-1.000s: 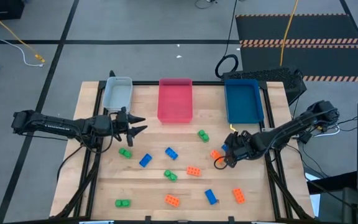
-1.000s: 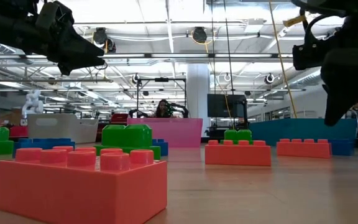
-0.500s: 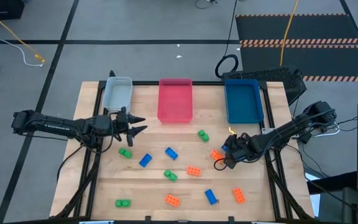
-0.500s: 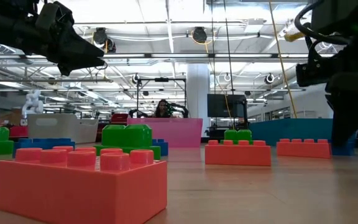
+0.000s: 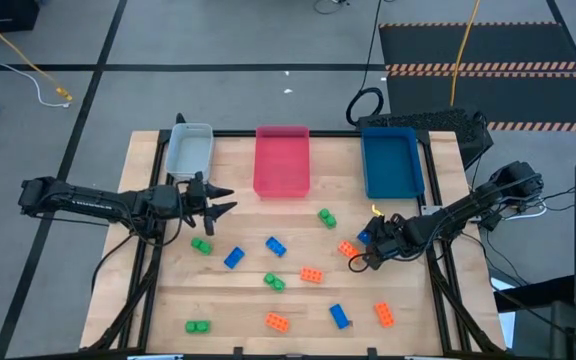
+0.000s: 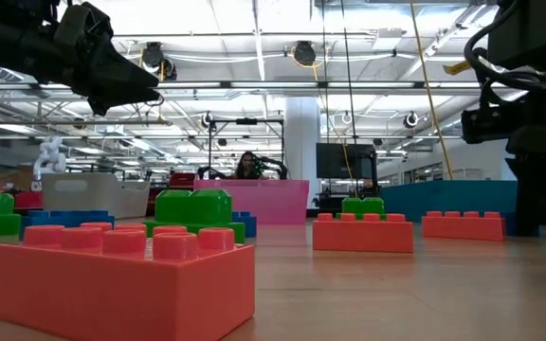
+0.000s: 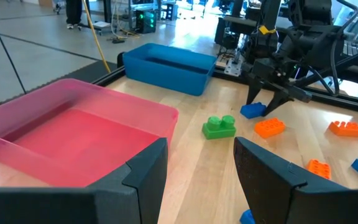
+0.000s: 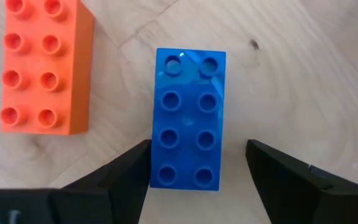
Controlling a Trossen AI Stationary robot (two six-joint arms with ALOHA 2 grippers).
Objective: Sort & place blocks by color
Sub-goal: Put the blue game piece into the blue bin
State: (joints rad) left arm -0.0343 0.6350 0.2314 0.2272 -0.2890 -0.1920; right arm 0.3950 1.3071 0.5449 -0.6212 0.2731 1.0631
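A blue block (image 8: 188, 118) lies studs up on the wooden table beside an orange block (image 8: 45, 68), at the right, near the blue tray (image 5: 392, 165). My right gripper (image 8: 197, 146) points steeply down over the blue block. It is open, with one finger on each side of the block's long sides near one end. The left wrist view shows this gripper (image 7: 269, 102) low above the blue block (image 7: 252, 111) and the orange block (image 7: 270, 127). My left gripper (image 5: 223, 200) hovers open above the table by the grey tray (image 5: 189, 150), holding nothing.
A pink tray (image 5: 282, 160) stands between the grey and blue trays along the far edge. Several loose blocks lie across the table's middle and near side, among them a green block (image 5: 326, 217), a blue block (image 5: 275, 246) and an orange block (image 5: 311, 275).
My right gripper has sunk toward the table, coming down around the blue block. The blocks have stayed where they were.
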